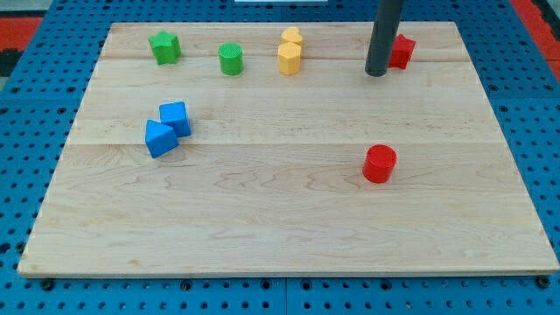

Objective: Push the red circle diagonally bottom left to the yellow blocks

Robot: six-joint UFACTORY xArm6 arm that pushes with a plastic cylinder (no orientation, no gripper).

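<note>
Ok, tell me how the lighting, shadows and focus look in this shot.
Camera view: light is even and soft, with no glare on the wooden board; the red circle and the blue blocks throw only faint, short shadows; blocks and my tip are sharp; the rod is cut off by the view's top.

Looks like a robotics lab/test bench: pale wooden board [289, 219] w/ visible plank seams sits on a blue perforated pegboard-type base [35, 131], which frames the board on all sides. Red surface strips [534, 22] beyond the board's top corners.
</note>
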